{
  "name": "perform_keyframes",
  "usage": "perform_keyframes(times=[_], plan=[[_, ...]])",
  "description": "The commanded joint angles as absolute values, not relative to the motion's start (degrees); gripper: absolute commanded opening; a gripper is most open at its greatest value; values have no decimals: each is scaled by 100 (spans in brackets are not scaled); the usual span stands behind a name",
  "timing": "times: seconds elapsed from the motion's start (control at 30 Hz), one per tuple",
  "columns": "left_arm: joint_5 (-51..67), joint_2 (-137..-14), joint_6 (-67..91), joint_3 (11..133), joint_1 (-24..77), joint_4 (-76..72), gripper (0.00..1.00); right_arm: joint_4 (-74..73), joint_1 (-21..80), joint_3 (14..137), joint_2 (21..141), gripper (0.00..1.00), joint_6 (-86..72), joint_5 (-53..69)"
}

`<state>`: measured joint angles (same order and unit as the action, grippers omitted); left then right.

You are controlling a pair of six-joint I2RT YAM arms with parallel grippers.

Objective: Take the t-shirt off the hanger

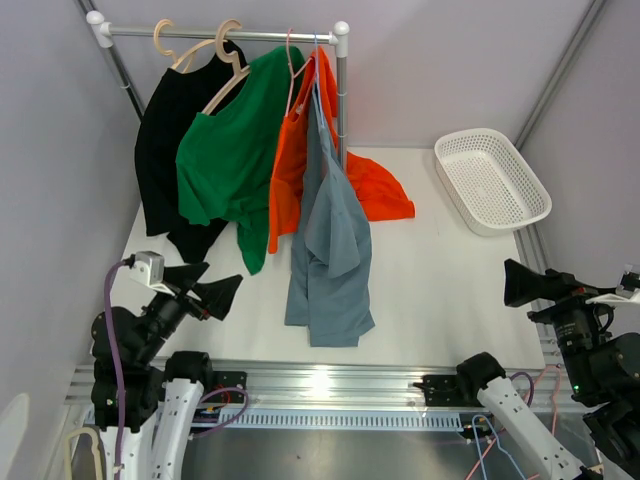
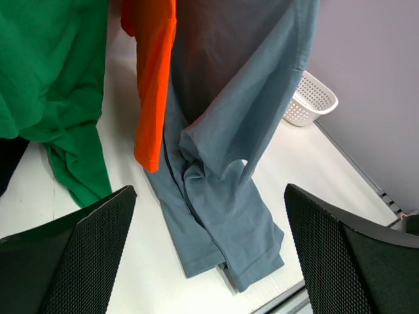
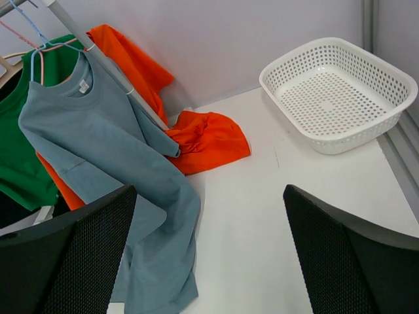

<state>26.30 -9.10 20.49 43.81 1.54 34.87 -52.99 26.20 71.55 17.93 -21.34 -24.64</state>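
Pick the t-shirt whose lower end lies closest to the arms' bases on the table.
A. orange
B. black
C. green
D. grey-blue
D: in the top view the grey-blue t-shirt trails from the rail onto the table and ends nearer the bases than the green t-shirt, the orange t-shirt or the black t-shirt.

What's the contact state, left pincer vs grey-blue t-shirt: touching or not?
Apart. The top external view shows a strip of bare white table between the open left pincer and the grey-blue t-shirt.
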Motion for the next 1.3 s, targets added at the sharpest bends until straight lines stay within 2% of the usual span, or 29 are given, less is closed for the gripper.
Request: perform_keyframes(times=[0.0,0.1,0.27,0.37,0.4,0.43,0.53,0.63,0.67,0.77,0.9,1.0,1.1,1.27], plan=[[2998,-1098,2074,4386,193,3085,100,-5300,2628,7154,1942,100,-2250,-2505],[2708,-1598,2223,4709,193,3103,99,-5291,2628,7111,1951,99,-2127,-2233],[2654,-3221,2382,5781,202,2840,100,-5151,2628,6918,2039,99,-2100,-1794],[2698,-4362,2356,6835,316,2768,99,-4958,2628,6794,2030,99,-2118,-1513],[2672,-4664,2338,7751,395,2847,99,-4922,2628,6716,2030,99,-2153,-1460],[2567,-4954,2320,8056,500,3048,99,-4887,2628,6680,2048,99,-2153,-1424],[1874,-5921,2084,9433,1141,3129,99,-4764,2628,6566,2039,100,-2188,-1336],[1171,-6958,1908,10132,1844,3549,99,-4685,2628,6504,2057,100,-2232,-1275],[960,-7248,1820,10960,2220,3925,99,-4676,2619,6504,2057,100,-2241,-1283],[107,-8286,1592,12282,2871,4576,99,-4737,2619,6548,2083,100,-2224,-1353],[26,-9428,1863,13689,3023,5096,98,-4825,2619,6627,2083,99,-2215,-1468],[-657,-10045,1995,14175,3102,5265,93,-4887,2619,6706,2092,99,-2241,-1512],[-1212,-10291,2065,14106,3111,5124,89,-4913,2619,6767,2083,99,-2276,-1564],[-1327,-10476,2127,13869,3129,4440,90,-4896,2619,6794,2066,99,-2311,-1591]])
